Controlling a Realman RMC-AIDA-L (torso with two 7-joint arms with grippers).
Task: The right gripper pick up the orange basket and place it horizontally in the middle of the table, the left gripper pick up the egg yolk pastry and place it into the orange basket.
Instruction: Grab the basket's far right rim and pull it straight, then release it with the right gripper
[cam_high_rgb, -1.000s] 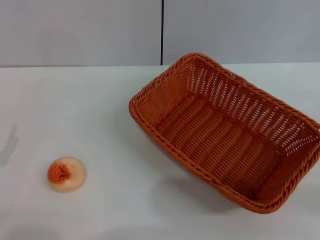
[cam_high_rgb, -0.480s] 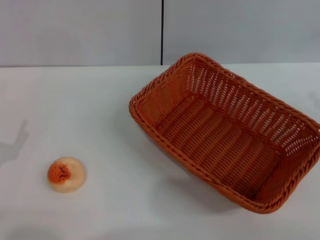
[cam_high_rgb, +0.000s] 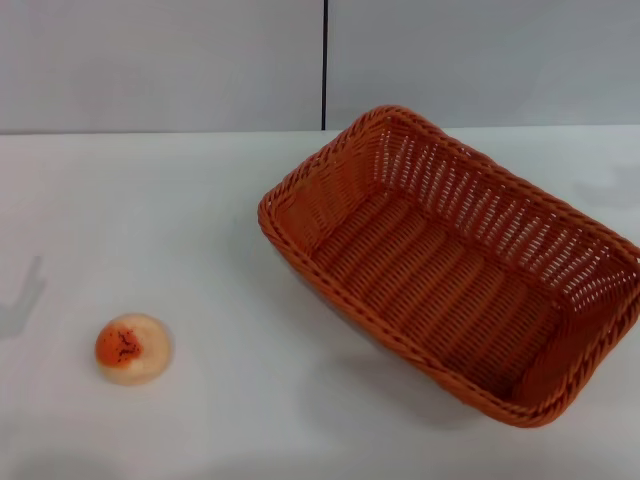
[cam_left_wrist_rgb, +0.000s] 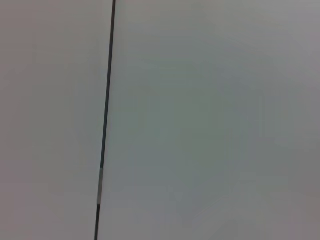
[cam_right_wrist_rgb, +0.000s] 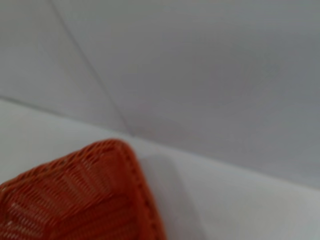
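The orange basket (cam_high_rgb: 450, 265) lies empty on the right half of the white table (cam_high_rgb: 200, 220), set at a slant with one corner toward the back. A corner of the orange basket (cam_right_wrist_rgb: 75, 200) also fills the near part of the right wrist view. The egg yolk pastry (cam_high_rgb: 132, 347) sits on the table at the front left, well apart from the basket. Neither gripper appears in any view. Only a faint arm shadow falls on the table at the far left and another at the far right.
A grey wall (cam_high_rgb: 160, 60) with a dark vertical seam (cam_high_rgb: 325, 60) rises behind the table. The left wrist view holds only that wall (cam_left_wrist_rgb: 210, 120) and its seam (cam_left_wrist_rgb: 106, 120).
The shadow at the table's left edge has shifted and grown fainter, and a faint shadow now shows at the far right. Basket and pastry have not moved.
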